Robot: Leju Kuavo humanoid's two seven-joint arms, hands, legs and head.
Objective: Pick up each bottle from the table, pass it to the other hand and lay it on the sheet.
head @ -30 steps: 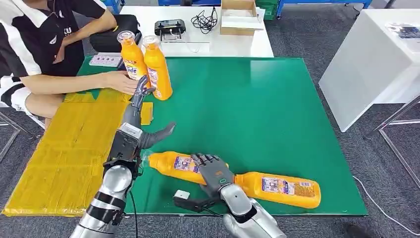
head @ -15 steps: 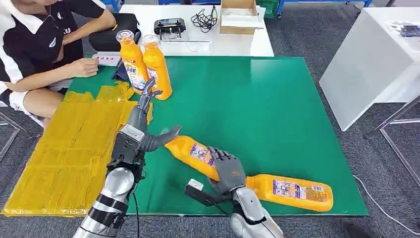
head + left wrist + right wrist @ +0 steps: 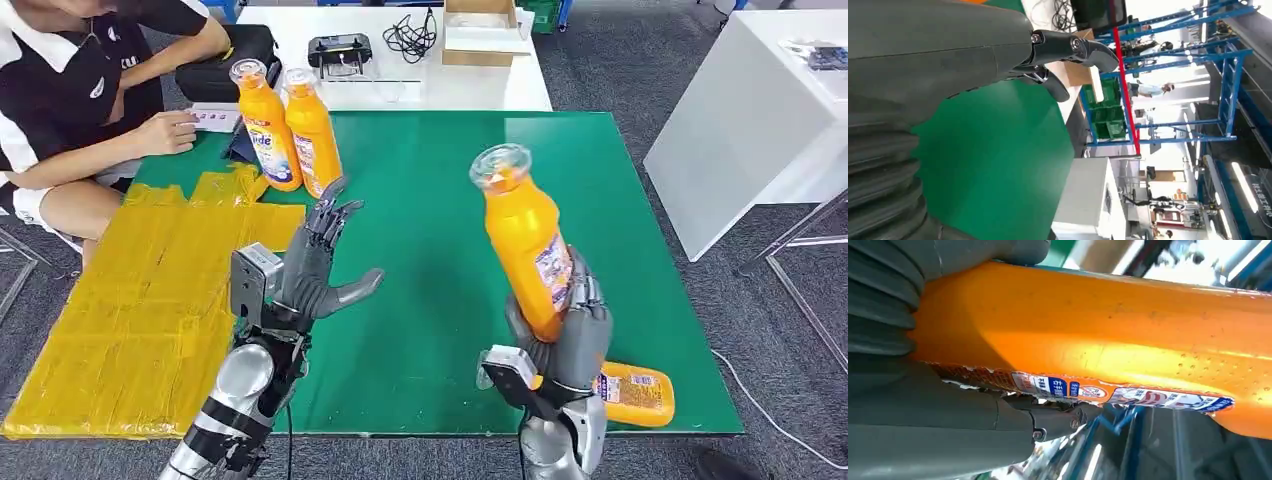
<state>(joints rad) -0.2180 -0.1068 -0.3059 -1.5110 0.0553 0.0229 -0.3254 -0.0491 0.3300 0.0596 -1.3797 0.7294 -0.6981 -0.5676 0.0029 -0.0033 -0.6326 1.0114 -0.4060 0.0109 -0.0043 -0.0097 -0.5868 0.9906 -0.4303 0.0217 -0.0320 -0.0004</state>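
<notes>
My right hand grips an orange bottle near its base and holds it almost upright above the green table, clear cap up. The right wrist view shows the same orange bottle lying across my right hand. My left hand stands raised over the table's left part, fingers spread, holding nothing; its fingers show against the green top. Another orange bottle lies on its side at the front right edge. Two orange bottles stand at the back left. The yellow sheet covers the table's left side.
A person sits at the far left with a hand resting by the standing bottles. A white table behind holds a black case, a cardboard box and cables. Another white table stands to the right.
My right hand has lifted the bottle off the table and swung it upright. My left hand has shifted and turned its palm toward it. The second bottle still lies at the front edge.
</notes>
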